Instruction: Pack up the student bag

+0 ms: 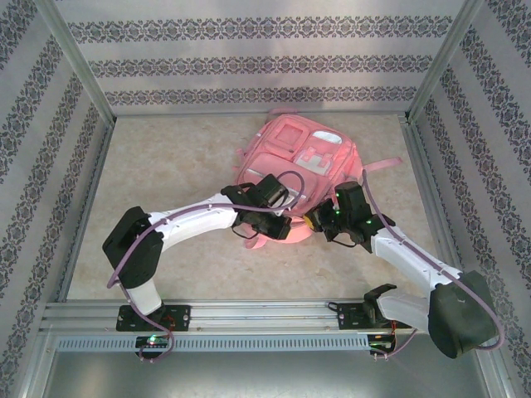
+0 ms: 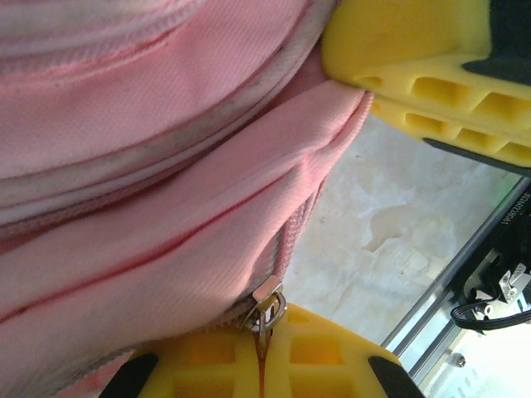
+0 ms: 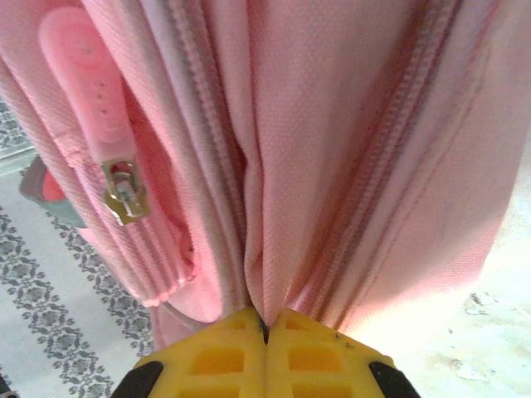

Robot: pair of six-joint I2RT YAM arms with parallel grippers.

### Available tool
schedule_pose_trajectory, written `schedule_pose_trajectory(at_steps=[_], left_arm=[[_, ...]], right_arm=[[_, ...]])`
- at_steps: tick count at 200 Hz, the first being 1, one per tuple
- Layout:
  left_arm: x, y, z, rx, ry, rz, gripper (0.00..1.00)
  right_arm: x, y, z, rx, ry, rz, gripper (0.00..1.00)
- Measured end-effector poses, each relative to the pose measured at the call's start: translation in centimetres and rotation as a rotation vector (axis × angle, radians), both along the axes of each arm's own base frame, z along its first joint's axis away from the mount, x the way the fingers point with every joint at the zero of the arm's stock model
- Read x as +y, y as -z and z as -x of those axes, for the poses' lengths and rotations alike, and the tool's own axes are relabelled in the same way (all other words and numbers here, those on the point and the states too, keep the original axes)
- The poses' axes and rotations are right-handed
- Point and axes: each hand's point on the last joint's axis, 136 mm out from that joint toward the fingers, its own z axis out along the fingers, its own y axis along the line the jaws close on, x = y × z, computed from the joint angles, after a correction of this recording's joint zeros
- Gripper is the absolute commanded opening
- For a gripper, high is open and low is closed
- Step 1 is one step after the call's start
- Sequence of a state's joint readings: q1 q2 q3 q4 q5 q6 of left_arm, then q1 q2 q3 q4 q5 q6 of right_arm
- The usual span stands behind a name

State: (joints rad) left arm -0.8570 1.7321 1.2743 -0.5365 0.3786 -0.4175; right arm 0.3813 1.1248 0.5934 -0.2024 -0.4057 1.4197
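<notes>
The pink student bag (image 1: 309,149) lies on the table right of centre, pockets facing up. Both grippers meet at its near edge. My left gripper (image 1: 278,225) is shut, and in the left wrist view its yellow fingertips pinch the metal zipper pull (image 2: 267,300) at the end of a zipper seam. My right gripper (image 1: 316,221) is shut on a fold of the bag's pink fabric (image 3: 274,166), beside a zipper line. Another slider with a pink rubber tab (image 3: 87,91) hangs to the left in the right wrist view. In the left wrist view the right gripper's yellow fingers (image 2: 415,58) touch the bag's edge.
The beige table (image 1: 166,166) is bounded by aluminium rails on each side and a front rail (image 1: 249,315), with patterned walls behind. A pink strap (image 1: 383,164) trails off the bag to the right.
</notes>
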Motion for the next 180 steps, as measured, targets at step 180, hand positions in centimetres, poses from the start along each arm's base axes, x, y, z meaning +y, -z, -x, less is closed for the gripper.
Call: schedule_pose_trajectory(at_steps=[180], left_arm=[[4.4,0.7,-1.0,0.008,-0.057,-0.012,0.0]], right_arm=[[-1.0,0.7,-1.2,-0.007,-0.215,0.185,0.0]])
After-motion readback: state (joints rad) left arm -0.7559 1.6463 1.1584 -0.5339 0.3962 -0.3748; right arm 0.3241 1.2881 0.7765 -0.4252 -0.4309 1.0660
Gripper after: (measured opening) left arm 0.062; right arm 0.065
